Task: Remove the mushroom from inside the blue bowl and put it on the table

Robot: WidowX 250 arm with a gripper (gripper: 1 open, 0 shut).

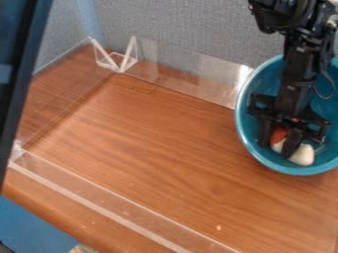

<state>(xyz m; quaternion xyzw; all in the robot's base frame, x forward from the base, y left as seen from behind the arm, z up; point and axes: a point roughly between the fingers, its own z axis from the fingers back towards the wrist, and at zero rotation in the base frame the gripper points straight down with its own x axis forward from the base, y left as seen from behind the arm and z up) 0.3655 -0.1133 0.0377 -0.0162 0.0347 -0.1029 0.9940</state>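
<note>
The blue bowl [251,124] stands on the table [145,148] at the right edge of the view, partly cut off. My gripper [291,138] points straight down into the bowl from a black arm. Its dark fingers [271,126] are low inside the bowl. The cream-white mushroom [303,155] lies at the fingertips, near the bowl's bottom. The jaws stand partly closed around it, and the mushroom stays inside the bowl. A small orange-red patch shows beside it under the left finger.
Low clear acrylic walls [199,69] run along the back and front of the wood tabletop, with a clear bracket [119,54] at the back left corner. A dark blurred bar [20,69] crosses the left foreground. Bare wood lies left of the bowl.
</note>
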